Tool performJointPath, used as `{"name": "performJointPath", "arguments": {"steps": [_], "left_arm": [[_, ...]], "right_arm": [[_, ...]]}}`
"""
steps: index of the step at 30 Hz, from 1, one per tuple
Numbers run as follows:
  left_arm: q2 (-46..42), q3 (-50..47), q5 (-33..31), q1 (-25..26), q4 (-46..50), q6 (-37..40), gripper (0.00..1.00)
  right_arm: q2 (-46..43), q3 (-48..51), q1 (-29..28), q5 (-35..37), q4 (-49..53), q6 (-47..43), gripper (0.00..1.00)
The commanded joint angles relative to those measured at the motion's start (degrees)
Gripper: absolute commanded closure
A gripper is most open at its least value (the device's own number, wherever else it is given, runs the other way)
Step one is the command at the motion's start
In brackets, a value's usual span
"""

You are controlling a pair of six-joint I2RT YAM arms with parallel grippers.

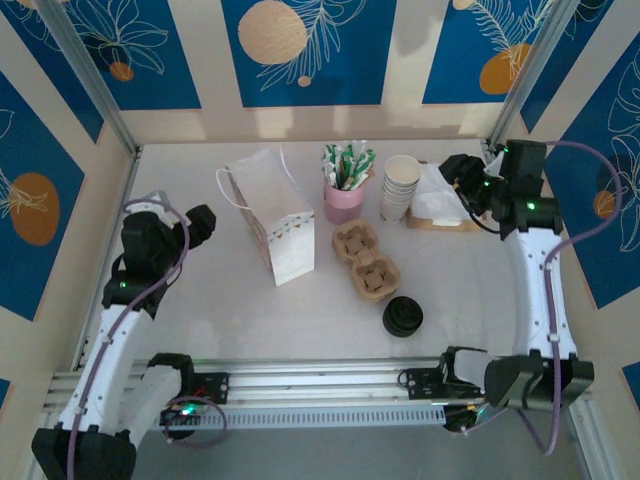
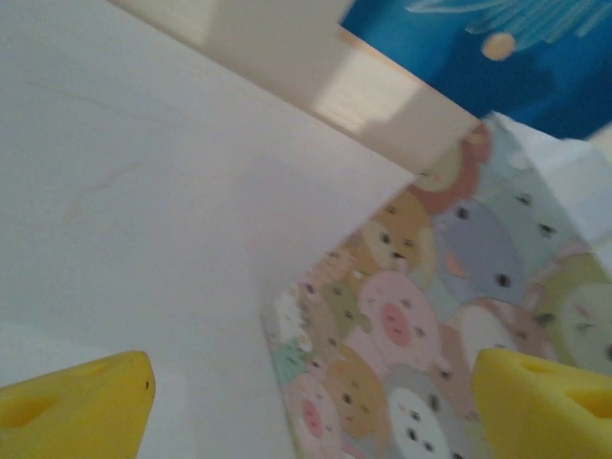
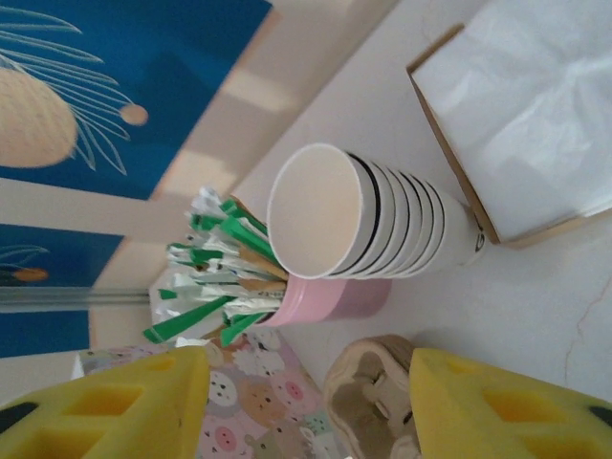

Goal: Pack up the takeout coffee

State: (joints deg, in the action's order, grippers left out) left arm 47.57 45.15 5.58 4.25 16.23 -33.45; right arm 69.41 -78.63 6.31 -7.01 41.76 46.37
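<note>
No lidded paper cup of takeout coffee is in view. The brown pulp cup carrier (image 1: pixel 365 260) lies mid-table with its holes unfilled, and its end appears in the right wrist view (image 3: pixel 368 392). My left gripper (image 1: pixel 200 222) hovers left of the white paper bag (image 1: pixel 275 225); it is open (image 2: pixel 311 387), facing the bag's animal-print side (image 2: pixel 430 306). My right gripper (image 1: pixel 455 170) is at the back right, open (image 3: pixel 308 382), with nothing between its fingers. It points at the stack of unlidded paper cups (image 3: pixel 373 215).
A low stack of black lids (image 1: pixel 403 317) sits near the front of the table. A pink holder of green and white packets (image 1: pixel 343 195) stands beside the cup stack (image 1: pixel 402 187). A tray of napkins (image 1: pixel 440 200) lies at the back right. Walls enclose the table.
</note>
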Motion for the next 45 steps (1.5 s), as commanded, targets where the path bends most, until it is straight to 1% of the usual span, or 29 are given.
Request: {"name": "performJointPath", "arguments": {"steps": [1,2,3,4,6,7,8,9,12,13,14,19,22,24,32,36,38,40,44,45], "left_arm": [[3.10,7.24,12.97,2.60,1.84,3.99,0.17],[3.49,6.57,16.66,3.90,-0.47,5.37,0.20],[3.24,4.98,20.20,4.17,-3.67,6.55,0.23],[2.35,3.05,21.58,4.14,-5.79,6.21,0.24],[-0.65,1.73,19.66,4.17,-5.55,7.51,0.24],[-2.37,0.36,17.66,4.19,-6.01,7.38,0.23],[-3.88,-1.10,15.51,4.18,-6.63,6.14,0.23],[-4.71,-2.13,14.85,4.19,-7.30,5.39,0.23],[-5.09,-2.73,16.67,4.18,-8.77,5.46,0.23],[-4.64,-2.49,16.81,4.16,-8.33,5.63,0.23],[-4.14,-2.19,16.91,4.19,-7.79,5.87,0.23],[-2.95,-2.41,18.73,4.19,-8.47,5.37,0.23],[-2.84,-2.39,18.20,4.18,-8.09,5.56,0.22],[-2.97,-2.00,17.73,4.19,-7.36,6.10,0.22],[-4.06,-2.26,15.54,4.18,-6.93,6.77,0.20],[-4.24,-2.24,15.23,4.14,-6.70,6.91,0.20],[-4.15,-2.10,15.17,4.19,-6.39,7.17,0.20],[-4.24,-2.08,14.59,4.14,-6.12,7.35,0.20],[-4.40,-2.33,13.88,4.19,-6.14,7.18,0.20],[-4.40,-2.41,13.86,4.16,-6.34,7.09,0.20]], "right_arm": [[2.83,-3.72,-2.92,4.19,5.02,-0.17,0.43],[3.85,-4.21,-3.87,5.84,5.01,0.07,0.44],[4.74,-4.55,-4.64,7.31,4.99,0.18,0.47],[5.73,-4.94,-5.58,9.61,4.94,0.46,0.49],[7.80,-5.93,-6.83,12.06,4.83,0.32,0.50],[8.98,-6.44,-7.43,13.08,4.75,0.21,0.51],[10.23,-7.11,-7.90,14.09,4.87,0.20,0.51],[11.50,-7.70,-8.27,14.66,4.98,0.05,0.52],[15.58,-10.70,-9.15,15.01,6.44,0.36,0.54],[16.73,-11.50,-9.56,15.00,6.51,0.42,0.59],[17.89,-12.09,-9.95,15.23,6.22,0.38,0.60],[22.63,-15.87,-12.26,19.02,7.08,-1.17,0.61],[24.98,-18.54,-12.73,22.63,8.90,-3.25,0.61],[26.00,-19.36,-12.75,23.77,9.47,-3.87,0.61],[28.89,-20.61,-13.14,25.31,10.37,-4.53,0.61],[30.11,-21.37,-13.24,24.41,10.59,-4.22,0.62],[30.62,-21.88,-13.24,24.06,10.71,-4.36,0.64],[30.90,-22.18,-13.25,23.96,10.83,-4.51,0.70],[31.05,-22.26,-13.21,23.64,10.58,-4.36,0.73],[31.13,-22.27,-13.21,23.53,10.52,-4.40,0.75]]}}
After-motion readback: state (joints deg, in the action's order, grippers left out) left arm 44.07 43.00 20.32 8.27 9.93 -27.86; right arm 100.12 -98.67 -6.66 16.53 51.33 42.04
